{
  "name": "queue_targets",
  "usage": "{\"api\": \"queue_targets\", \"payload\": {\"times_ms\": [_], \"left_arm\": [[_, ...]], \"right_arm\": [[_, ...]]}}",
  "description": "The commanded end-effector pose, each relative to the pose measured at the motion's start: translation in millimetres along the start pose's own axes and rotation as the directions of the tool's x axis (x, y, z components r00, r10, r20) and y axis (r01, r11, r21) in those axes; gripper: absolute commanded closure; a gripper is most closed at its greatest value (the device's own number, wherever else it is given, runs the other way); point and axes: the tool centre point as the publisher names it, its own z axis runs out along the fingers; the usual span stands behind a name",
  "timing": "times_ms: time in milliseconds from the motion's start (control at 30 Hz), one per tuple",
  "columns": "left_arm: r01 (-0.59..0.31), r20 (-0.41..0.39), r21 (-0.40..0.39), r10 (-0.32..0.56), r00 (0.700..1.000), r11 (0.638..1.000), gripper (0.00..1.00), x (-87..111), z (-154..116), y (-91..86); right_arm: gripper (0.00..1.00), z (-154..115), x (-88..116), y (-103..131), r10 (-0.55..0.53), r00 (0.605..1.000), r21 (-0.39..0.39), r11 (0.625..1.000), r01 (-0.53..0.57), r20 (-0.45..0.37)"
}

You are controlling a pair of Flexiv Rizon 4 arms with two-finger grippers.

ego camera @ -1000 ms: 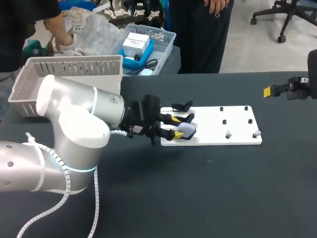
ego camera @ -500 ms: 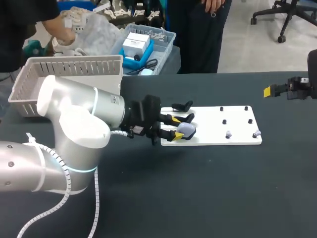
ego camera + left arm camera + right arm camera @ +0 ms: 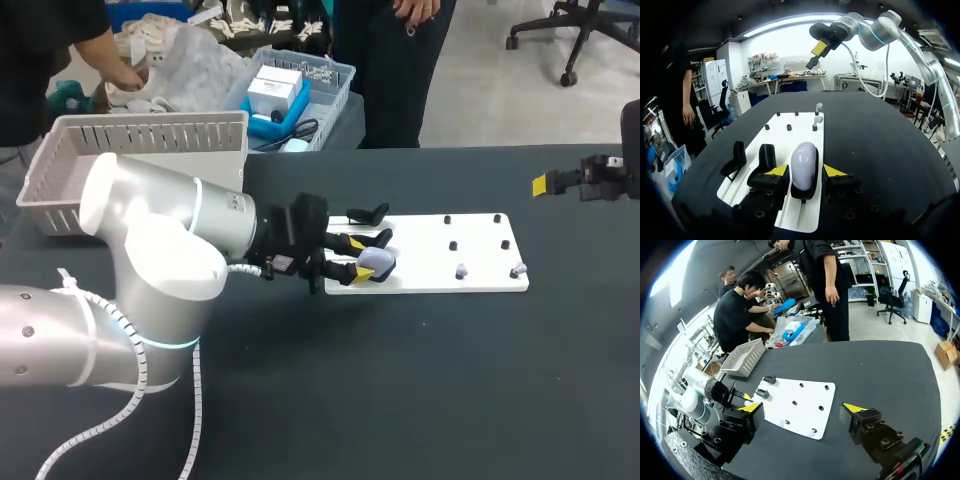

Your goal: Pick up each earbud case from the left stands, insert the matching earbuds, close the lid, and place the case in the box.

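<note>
Case [image 3: 804,162] gripped between left gripper's [image 3: 805,171] fingers [image 3: 777,171], on white board [image 3: 790,212]; right gripper [image 3: 803,408] splayed wide, empty, well apart.

Left arm [image 3: 160,250] comes in from the left side and stretches low across the table, wrist level, left gripper [image 3: 357,256] pointing sideways with its yellow-tipped fingers closed on the case. Right arm [image 3: 880,30] hangs way off at the far right, right gripper [image 3: 803,408] held up off the table, fingers spread wide.
</note>
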Motion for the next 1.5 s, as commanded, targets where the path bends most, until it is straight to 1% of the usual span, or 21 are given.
{"api": "queue_targets", "payload": {"times_ms": [33,100,367,433,533,600,633,833,967,1267,1367,1500], "left_arm": [[-0.001,-0.006,0.004,0.001,1.000,1.000,0.60,0.0,3.0,1.7],[-0.002,-0.006,0.004,0.002,1.000,1.000,0.62,0.1,3.5,1.6],[-0.002,-0.005,0.002,0.002,1.000,1.000,0.62,-1.1,4.6,1.9],[-0.002,-0.005,0.002,0.002,1.000,1.000,0.64,-1.2,4.8,2.1],[-0.002,-0.006,0.001,0.002,1.000,1.000,0.72,-1.1,5.3,2.4],[-0.002,-0.008,0.002,0.002,1.000,1.000,0.87,-1.0,5.6,2.4],[-0.002,-0.008,0.003,0.002,1.000,1.000,1.00,-0.9,5.7,2.4],[0.003,-0.006,0.003,-0.003,1.000,1.000,1.00,-0.7,4.2,2.4],[0.021,0.007,0.005,-0.021,1.000,1.000,1.00,-5.8,-4.1,4.5],[0.058,0.098,-0.013,-0.056,0.994,0.998,1.00,-31.5,-37.0,15.0],[0.060,0.136,-0.020,-0.057,0.989,0.998,1.00,-40.7,-47.8,15.0],[0.051,0.185,-0.009,-0.049,0.982,0.999,1.00,-53.4,-63.0,10.4]], "right_arm": [[0.00,0.3,-0.1,-0.7,-0.001,1.000,-0.002,1.000,0.001,-0.001],[0.00,0.3,-0.1,-0.7,-0.001,1.000,-0.002,1.000,0.001,-0.001],[0.00,0.3,-0.1,-0.7,-0.001,1.000,-0.002,1.000,0.001,-0.001],[0.00,0.3,-0.1,-0.7,-0.001,1.000,-0.002,1.000,0.001,-0.001],[0.00,0.3,-0.1,-0.7,-0.001,1.000,-0.002,1.000,0.001,-0.001],[0.00,0.3,-0.1,-0.7,-0.001,1.000,-0.002,1.000,0.001,-0.001],[0.00,0.3,-0.1,-0.7,-0.001,1.000,-0.002,1.000,0.001,-0.001],[0.00,0.3,-0.1,-0.7,-0.001,1.000,-0.002,1.000,0.001,-0.001],[0.00,0.3,-0.1,-0.7,-0.001,1.000,-0.002,1.000,0.001,-0.001],[0.00,0.3,-0.1,-0.7,-0.001,1.000,-0.002,1.000,0.001,-0.001],[0.00,0.3,-0.1,-0.7,-0.001,1.000,-0.002,1.000,0.001,-0.001],[0.00,0.3,-0.1,-0.7,-0.001,1.000,-0.002,1.000,0.001,-0.001]]}}
